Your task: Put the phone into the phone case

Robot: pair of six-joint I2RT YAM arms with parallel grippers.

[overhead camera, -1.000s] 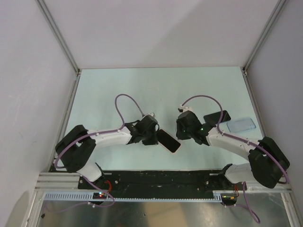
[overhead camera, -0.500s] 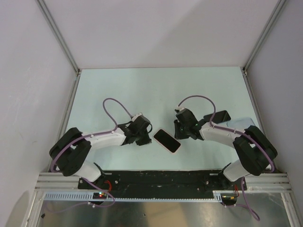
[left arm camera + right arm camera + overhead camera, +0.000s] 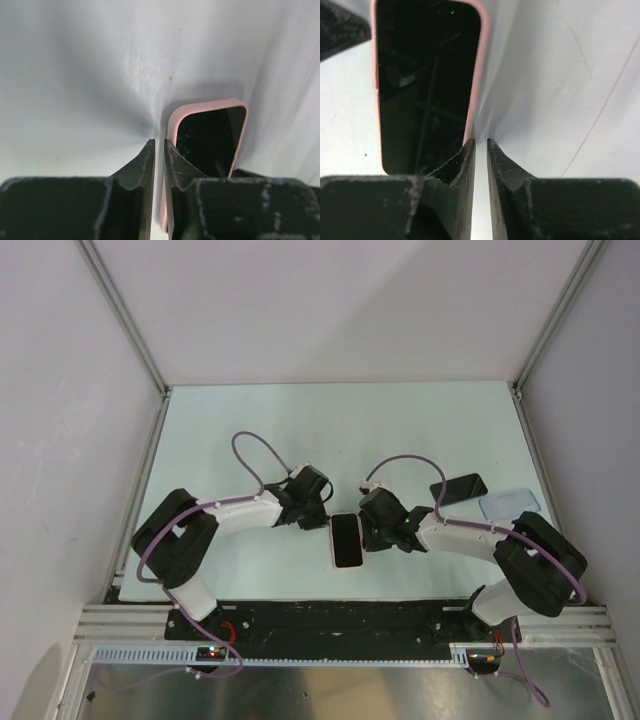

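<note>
The pink-rimmed phone (image 3: pixel 347 540) lies flat on the worktop (image 3: pixel 250 430), dark screen up, between the left tool (image 3: pixel 325 520) and right tool (image 3: pixel 366 532), just beside each. The clear bluish phone case (image 3: pixel 510 503) lies flat, well apart from the right tool.

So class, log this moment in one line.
left end effector shut; right end effector shut; pink phone between them; case apart, empty

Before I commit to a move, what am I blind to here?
Left wrist: the left claw hides the near end of the pink-edged black phone.
Right wrist: the right claw covers that phone's near corner.
Top view: arm housings cover both claw tips, so phone contact is unconfirmed; the translucent blue phone case is too small to show which face is up.
</note>
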